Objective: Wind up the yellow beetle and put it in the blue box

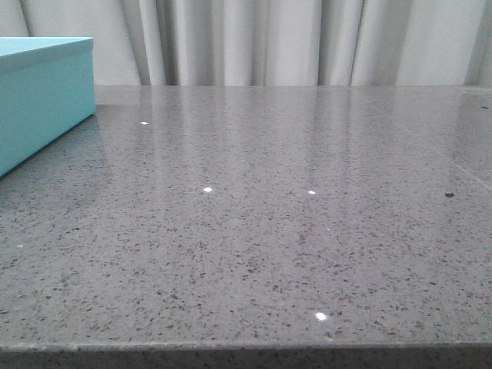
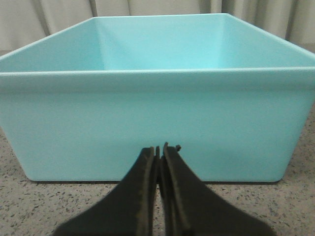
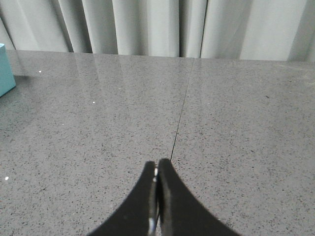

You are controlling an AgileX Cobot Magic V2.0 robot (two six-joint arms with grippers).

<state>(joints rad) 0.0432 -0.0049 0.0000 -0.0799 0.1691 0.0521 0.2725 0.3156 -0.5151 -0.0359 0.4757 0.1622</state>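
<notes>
At far left of grey table (image 1: 254, 254): blue box (image 1: 42, 100), lid off; left gripper (image 2: 160, 150) & right gripper (image 3: 156, 169) both pressed together, holding nothing

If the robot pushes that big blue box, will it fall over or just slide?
Probably slide. The blue box is wide and low with a flat base, so tipping seems unlikely. The table looks polished, which should help sliding. The open box looks empty, so perhaps light.
</notes>
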